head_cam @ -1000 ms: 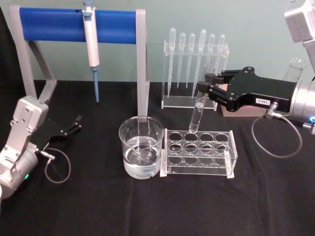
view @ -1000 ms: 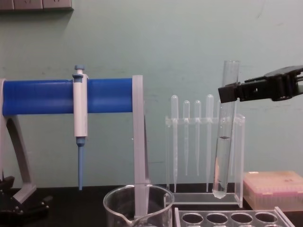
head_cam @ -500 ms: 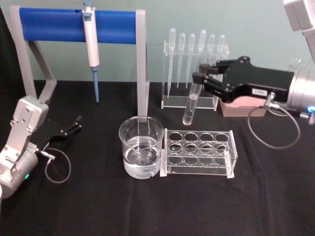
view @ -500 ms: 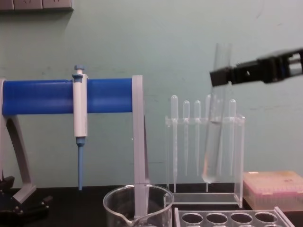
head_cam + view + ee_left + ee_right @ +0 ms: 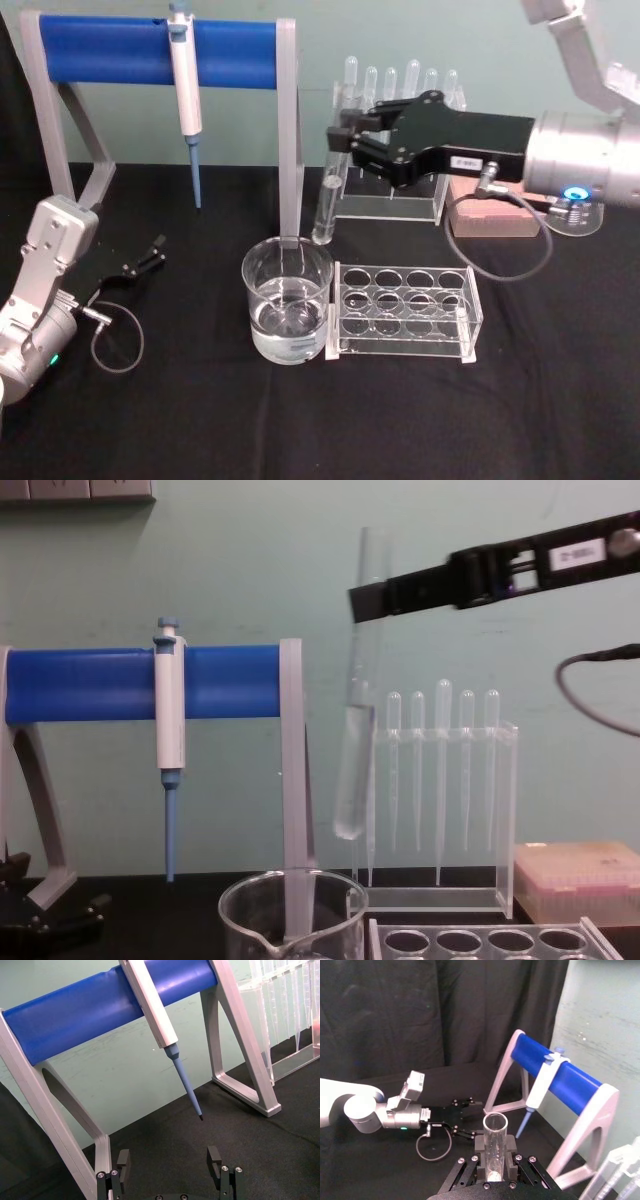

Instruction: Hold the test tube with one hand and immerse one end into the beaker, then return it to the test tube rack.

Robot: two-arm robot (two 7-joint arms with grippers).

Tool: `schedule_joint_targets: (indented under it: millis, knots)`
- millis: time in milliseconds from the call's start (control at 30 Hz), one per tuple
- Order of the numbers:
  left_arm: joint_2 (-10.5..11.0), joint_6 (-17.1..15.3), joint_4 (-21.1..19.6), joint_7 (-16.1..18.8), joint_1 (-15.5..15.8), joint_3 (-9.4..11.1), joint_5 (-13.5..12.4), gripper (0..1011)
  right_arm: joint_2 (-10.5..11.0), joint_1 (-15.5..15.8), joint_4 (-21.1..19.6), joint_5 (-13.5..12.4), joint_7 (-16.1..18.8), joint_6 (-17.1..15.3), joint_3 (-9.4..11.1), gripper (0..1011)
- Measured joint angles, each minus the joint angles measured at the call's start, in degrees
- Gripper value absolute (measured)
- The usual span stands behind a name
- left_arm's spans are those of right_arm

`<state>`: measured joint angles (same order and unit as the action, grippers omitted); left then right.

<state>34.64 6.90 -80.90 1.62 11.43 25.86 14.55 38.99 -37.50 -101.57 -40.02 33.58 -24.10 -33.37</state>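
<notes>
One test tube (image 5: 325, 208) hangs pinched near its rim in my right claw (image 5: 337, 142), slightly tilted. Its rounded end is below the claw, over the beaker's (image 5: 288, 300) right edge and clear of the glass. My left claw (image 5: 150, 252) lies spread open, well apart to the left.

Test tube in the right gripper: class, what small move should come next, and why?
Probably shift the right gripper a little to the robot's left before lowering. It holds the test tube near its top, tilted. The tube's rounded end hangs above the beaker, but near the right side of the rim rather than over the middle. The left gripper is parked, open.
</notes>
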Motion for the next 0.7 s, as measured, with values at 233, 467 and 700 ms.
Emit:
schedule_joint_targets:
  millis: [233,467,700]
  knots:
    - [0.00,0.00,0.00,0.00,0.00,0.00,0.00,1000,-2.41,-1.94,2.31,0.07,-0.38,-0.25,-3.46,231]
    - [0.00,0.00,0.00,0.00,0.00,0.00,0.00,1000,-3.39,-2.11,4.43,1.38,-0.74,0.98,-5.85,231]
    - [0.00,0.00,0.00,0.00,0.00,0.00,0.00,1000,-4.48,-1.60,6.62,2.90,-0.70,2.54,-7.25,231]
